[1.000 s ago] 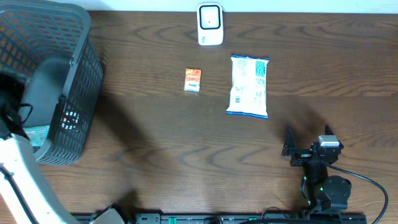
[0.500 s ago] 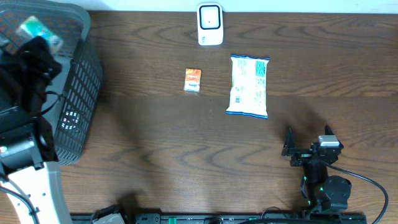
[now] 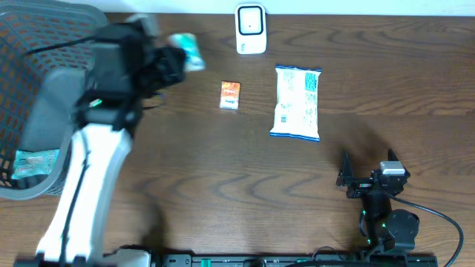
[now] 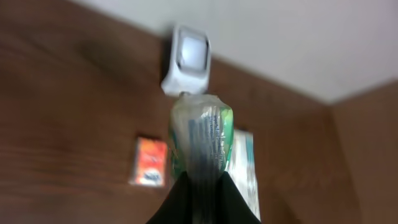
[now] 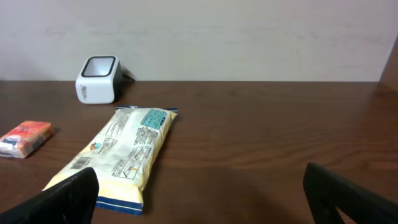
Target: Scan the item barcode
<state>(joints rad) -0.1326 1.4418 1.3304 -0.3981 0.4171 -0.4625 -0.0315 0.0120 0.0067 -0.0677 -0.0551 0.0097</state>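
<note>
Grey mesh basket at the wooden table's left edge

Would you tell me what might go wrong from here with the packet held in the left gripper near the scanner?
1. The left gripper pinches the packet by one end only, so it might slip or sag.
2. I cannot tell which face carries the barcode, so the scanner may miss it.
3. The orange box and white bag lie close to the scanner; a low pass could knock them.
</note>
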